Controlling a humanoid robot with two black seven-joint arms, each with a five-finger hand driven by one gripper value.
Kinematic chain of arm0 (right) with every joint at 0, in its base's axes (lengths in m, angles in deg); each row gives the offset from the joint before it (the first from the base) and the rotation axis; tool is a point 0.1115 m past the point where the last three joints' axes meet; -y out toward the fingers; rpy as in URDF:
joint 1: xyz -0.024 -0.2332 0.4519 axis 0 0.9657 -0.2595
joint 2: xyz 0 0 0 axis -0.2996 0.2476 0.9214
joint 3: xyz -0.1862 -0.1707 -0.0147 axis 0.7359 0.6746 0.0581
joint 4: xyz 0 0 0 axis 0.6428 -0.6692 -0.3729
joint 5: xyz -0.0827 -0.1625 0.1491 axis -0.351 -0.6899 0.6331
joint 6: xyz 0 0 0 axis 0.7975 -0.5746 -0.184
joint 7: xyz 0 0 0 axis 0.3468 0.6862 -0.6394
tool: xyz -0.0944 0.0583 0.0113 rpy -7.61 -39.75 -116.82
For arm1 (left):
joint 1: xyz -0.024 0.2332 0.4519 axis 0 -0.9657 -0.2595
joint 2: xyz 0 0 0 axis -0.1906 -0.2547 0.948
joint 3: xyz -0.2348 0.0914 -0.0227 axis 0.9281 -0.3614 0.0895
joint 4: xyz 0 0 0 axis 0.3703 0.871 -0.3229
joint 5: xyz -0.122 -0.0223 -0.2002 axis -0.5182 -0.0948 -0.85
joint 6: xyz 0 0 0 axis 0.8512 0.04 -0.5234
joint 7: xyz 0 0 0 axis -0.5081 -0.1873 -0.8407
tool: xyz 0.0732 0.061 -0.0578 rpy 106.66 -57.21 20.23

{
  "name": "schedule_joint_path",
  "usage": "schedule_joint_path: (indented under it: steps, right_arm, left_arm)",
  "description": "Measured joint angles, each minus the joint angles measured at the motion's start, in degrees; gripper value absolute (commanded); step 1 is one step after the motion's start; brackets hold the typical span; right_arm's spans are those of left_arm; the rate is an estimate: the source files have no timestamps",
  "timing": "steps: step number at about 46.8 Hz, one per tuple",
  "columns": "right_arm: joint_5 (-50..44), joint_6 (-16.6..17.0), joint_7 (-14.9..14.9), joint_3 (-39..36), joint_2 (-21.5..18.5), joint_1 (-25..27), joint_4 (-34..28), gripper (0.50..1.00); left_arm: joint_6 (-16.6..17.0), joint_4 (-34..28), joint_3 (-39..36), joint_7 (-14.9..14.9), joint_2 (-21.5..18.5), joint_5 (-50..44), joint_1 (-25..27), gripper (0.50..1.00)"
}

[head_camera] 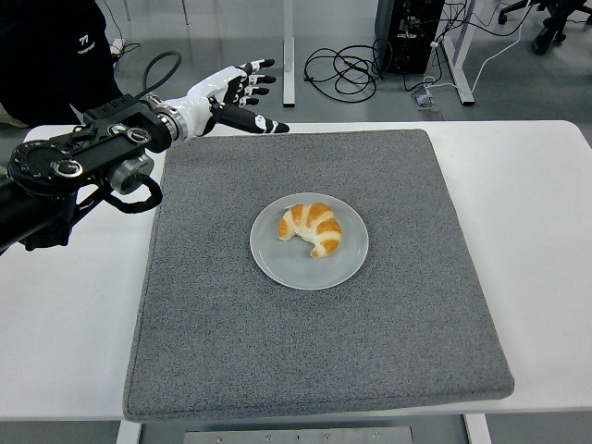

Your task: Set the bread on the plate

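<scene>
Left hand [233,97] is up over the far-left corner of the gray mat [185,351], fingers spread apart, holding nothing. Down and to its right, well apart from it, the croissant [312,228] sits on the plate [287,264] mid-mat. Long axis runs upper-left to lower-right, tips curling toward the near-left. Right hand isn't in pic.
</scene>
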Motion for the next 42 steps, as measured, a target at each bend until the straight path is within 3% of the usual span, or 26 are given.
schedule_joint_path:
  steps: [15, 28, 42]
  right_arm:
    - [0.0, 0.0, 0.0, 0.0, 0.0, 0.0, 0.0, 1.0]
    - [0.0, 0.0, 0.0, 0.0, 0.0, 0.0, 0.0, 1.0]
    - [0.0, 0.0, 0.0, 0.0, 0.0, 0.0, 0.1, 1.0]
  left_arm:
    - [-12.0, 8.7, 12.1, 0.1, 0.4, -7.2, -4.6, 0.961]
    - [-16.7, 10.1, 17.8, 0.4, 0.1, -8.5, -9.2, 0.961]
    - [-17.6, 12.0, 20.0, 6.3, 0.3, -8.5, -12.4, 0.961]
